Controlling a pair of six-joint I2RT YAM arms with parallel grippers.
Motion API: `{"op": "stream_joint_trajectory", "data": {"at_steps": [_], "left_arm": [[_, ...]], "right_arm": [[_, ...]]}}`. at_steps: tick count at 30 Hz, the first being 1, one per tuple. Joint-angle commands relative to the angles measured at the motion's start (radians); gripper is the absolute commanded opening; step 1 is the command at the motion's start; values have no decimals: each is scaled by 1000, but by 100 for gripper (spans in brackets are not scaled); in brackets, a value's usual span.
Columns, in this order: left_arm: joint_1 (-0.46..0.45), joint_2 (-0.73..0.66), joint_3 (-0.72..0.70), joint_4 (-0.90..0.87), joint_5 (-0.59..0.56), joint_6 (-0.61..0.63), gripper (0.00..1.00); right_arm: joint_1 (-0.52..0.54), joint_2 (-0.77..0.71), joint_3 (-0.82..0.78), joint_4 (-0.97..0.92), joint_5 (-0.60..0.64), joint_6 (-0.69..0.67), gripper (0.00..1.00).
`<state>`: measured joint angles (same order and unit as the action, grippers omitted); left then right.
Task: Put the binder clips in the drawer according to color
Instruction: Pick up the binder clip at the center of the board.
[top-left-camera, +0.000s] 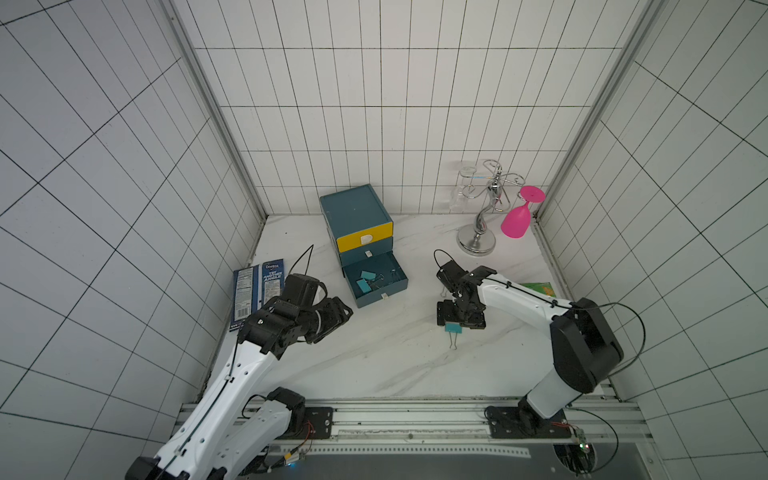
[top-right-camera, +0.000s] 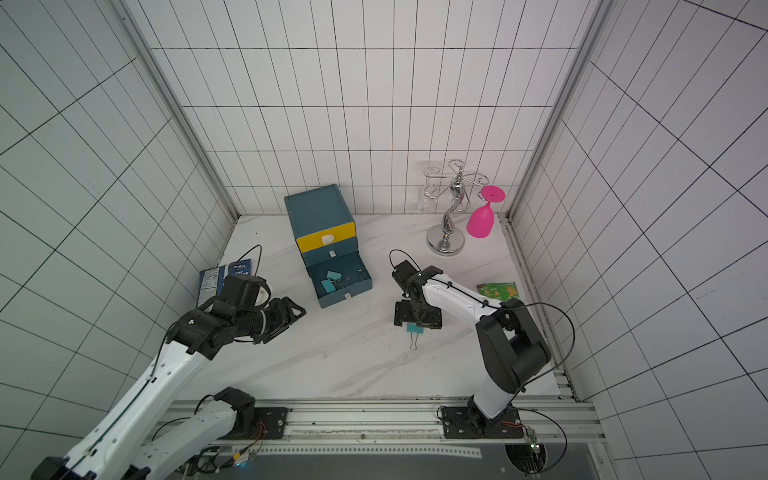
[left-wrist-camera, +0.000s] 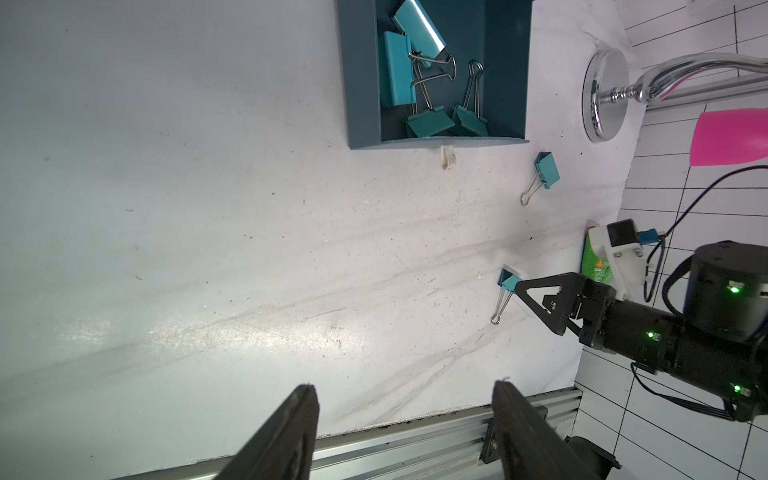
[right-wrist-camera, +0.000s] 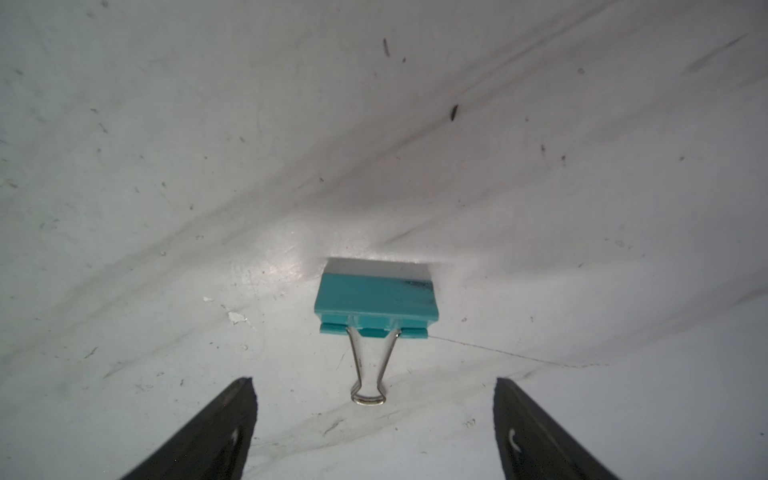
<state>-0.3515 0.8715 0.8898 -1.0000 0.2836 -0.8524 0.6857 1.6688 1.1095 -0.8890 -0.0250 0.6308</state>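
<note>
A white, grey-veined tabletop (top-left-camera: 374, 365), scuffed and speckled with dirt, sits between white tiled walls (top-left-camera: 374, 124) on 3 sides, with an aluminium rail (top-left-camera: 415, 409) along its near edge. At the far middle stands the dark-teal cabinet (top-left-camera: 353, 205) of 3 drawers: the yellow top drawer (top-left-camera: 353, 243) and the middle drawer (top-left-camera: 357, 257) are shut, while the bottom drawer (top-left-camera: 365, 300) is pulled out toward the near side. Inside it lie 4 teal binder clips (left-wrist-camera: 398, 70) (2 paler, 2 darker, handles tangled). 2 more teal clips lie loose on the tabletop, right of the open drawer: the farther clip (left-wrist-camera: 547, 169) alone, and the nearer clip (right-wrist-camera: 376, 299) flat under the right pincer (right-wrist-camera: 374, 384), whose fingers are spread wide to either side of its wire handle, touching nothing in the right wrist view. The left pincer (left-wrist-camera: 405, 388) hovers left of the drawer, also spread and empty. A blue snack packet (top-left-camera: 257, 291) lies at the left edge, a green packet (top-left-camera: 538, 287) at the right, and a chrome rack (top-left-camera: 478, 241) in the far right corner carries 1 pink glass (top-left-camera: 515, 224) upside down.
</note>
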Motion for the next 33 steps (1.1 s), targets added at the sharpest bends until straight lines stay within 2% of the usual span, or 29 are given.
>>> {"op": "stream_joint_trajectory", "data": {"at_steps": [1, 15, 22, 33], "left_arm": [[5, -18, 7, 5, -23, 3, 70], [6, -31, -8, 5, -40, -5, 70], [6, -34, -4, 5, -41, -5, 70], [8, -52, 2, 0, -47, -7, 70]], "right_arm": [[-17, 39, 35, -21, 11, -41, 87], [-61, 139, 49, 33, -64, -75, 69], [-61, 115, 74, 22, -89, -71, 44], [-63, 23, 253, -34, -146, -30, 43]]}}
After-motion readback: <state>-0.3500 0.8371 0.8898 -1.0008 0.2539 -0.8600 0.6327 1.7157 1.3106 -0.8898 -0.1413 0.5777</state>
